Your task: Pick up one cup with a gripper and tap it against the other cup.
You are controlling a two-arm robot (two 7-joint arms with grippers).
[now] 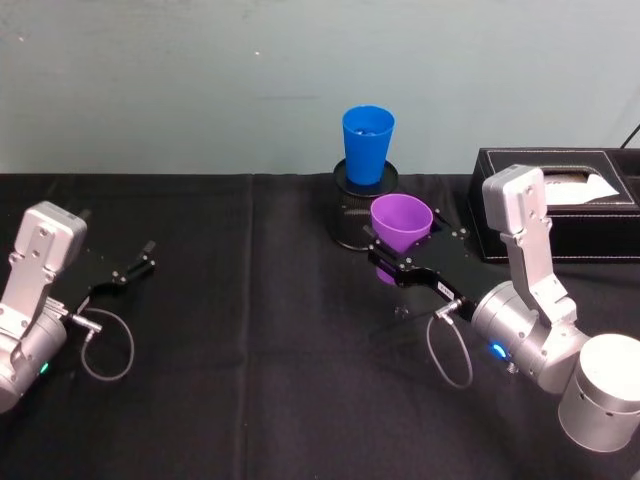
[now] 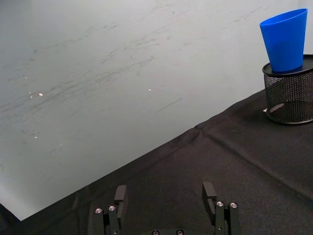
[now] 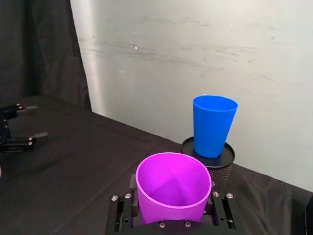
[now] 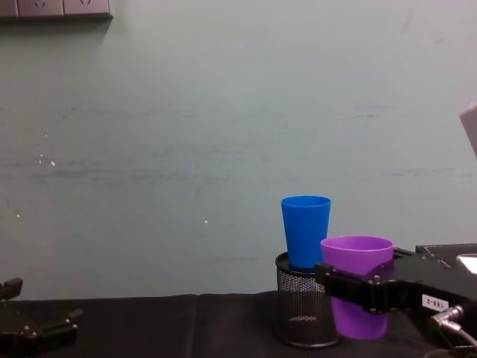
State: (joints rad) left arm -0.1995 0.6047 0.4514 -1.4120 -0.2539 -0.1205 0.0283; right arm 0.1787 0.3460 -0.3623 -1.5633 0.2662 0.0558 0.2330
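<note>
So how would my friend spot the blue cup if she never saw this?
Find the black table, then the round black mesh holder near the back wall. The blue cup stands on top of it. The purple cup beside it sits lower, clamped in the right gripper.

So the holder (image 1: pixel 350 225) sits at the back middle of the table (image 1: pixel 250 380), right up by the wall, and the other cup (image 1: pixel 367 145) stands upright on top of it. The held cup (image 1: pixel 400 225) is up off the table in the right gripper (image 1: pixel 403 252), just in front of the holder and a bit to its right, lower than the other cup. There's a box (image 1: pixel 560 210) further right at the back, and the left gripper (image 1: pixel 135 266) is way off on the left, well apart from everything.
</note>
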